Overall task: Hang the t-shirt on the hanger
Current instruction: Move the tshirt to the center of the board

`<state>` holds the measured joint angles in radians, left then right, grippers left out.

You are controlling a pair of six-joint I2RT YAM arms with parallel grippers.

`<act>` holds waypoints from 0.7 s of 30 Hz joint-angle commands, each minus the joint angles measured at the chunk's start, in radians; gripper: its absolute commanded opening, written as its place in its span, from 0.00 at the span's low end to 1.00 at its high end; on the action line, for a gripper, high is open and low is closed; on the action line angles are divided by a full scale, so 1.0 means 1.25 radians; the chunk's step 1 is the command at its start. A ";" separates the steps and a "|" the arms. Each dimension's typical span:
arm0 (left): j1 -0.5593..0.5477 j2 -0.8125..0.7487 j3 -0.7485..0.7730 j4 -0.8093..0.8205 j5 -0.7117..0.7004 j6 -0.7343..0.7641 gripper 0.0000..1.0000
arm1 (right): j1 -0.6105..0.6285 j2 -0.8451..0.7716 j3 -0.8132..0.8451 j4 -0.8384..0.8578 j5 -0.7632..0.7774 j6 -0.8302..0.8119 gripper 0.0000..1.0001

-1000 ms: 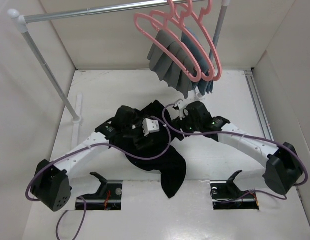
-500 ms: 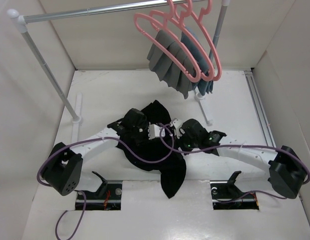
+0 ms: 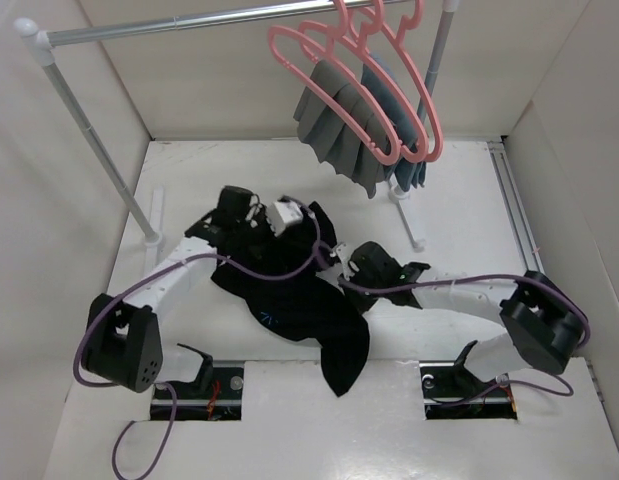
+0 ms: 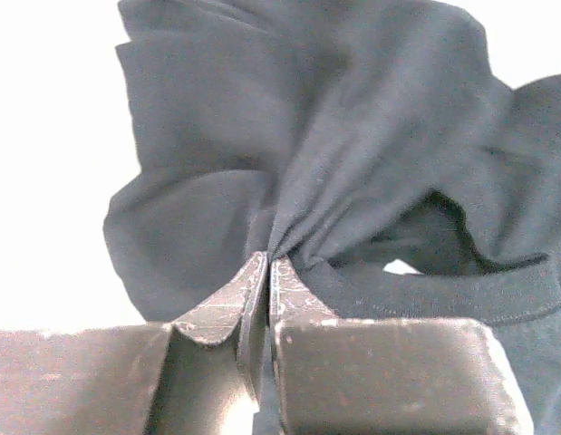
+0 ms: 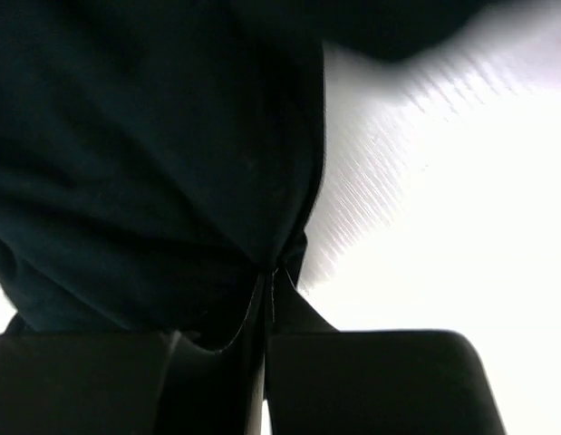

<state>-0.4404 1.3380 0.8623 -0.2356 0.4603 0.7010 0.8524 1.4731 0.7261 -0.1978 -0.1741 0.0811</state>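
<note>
Pinch number one, on the left side of the t-shirt [image 3: 299,300]: left arm [image 3: 174,275] bent at a low elbow out left of the t-shirt, forearm slanting up toward the cloth's far-left edge, wrist turned in over it. On to the left gripper [image 4: 266,272]: closed right down, fingertips [image 4: 230,308] all but meeting, a gathered fold of black fabric clamped between them. Creases fanning out from the nip, ribbed collar band [image 4: 443,304] just right of it in the wrist view.

Middle now: t-shirt lying crumpled on the table [image 3: 439,200], bunched at its far edge, one long flap trailing toward the near side. Small light-blue star mark [image 3: 270,319] face up on the near-left part of the t-shirt.

Right of the t-shirt: right arm [image 3: 459,295] stretched low and nearly flat, elbow well out to the right of the t-shirt, wrist tucked against the cloth's right edge. Same story at the right gripper [image 5: 266,281]: squeezed tight, jaws with no gap showing, a dark edge of the t-shirt caught in the nip, bright table just right of it.

Beyond the far side of the t-shirt, well apart from it: hanger [image 3: 277,42], pink and bare, hooked on the rail [image 3: 189,22], frontmost of three. Grey pleated cloth [image 3: 334,125] and blue cloth [image 3: 417,175] draped on the pink hangers [image 3: 429,140] behind. Not on the hanger yet, that t-shirt.
</note>
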 commanded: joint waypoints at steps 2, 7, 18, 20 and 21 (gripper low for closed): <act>0.104 -0.079 0.099 -0.040 0.053 -0.076 0.00 | -0.020 -0.098 -0.042 -0.008 0.075 0.048 0.00; 0.202 -0.135 0.107 -0.100 0.053 -0.092 0.00 | -0.057 -0.237 -0.086 -0.119 0.174 0.115 0.00; 0.241 -0.200 -0.003 -0.472 0.057 0.196 0.19 | -0.050 -0.278 -0.046 -0.199 0.211 0.092 0.21; 0.226 -0.189 0.006 -0.563 0.084 0.365 0.46 | -0.039 -0.250 -0.015 -0.181 0.193 0.041 0.59; 0.226 -0.181 0.014 -0.583 0.111 0.378 0.49 | -0.027 -0.240 -0.002 -0.180 0.193 0.026 0.75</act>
<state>-0.1455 1.1095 0.8707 -0.7399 0.5068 0.9291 0.7910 1.1492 0.6472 -0.4263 0.0643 0.1822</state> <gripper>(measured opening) 0.463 0.692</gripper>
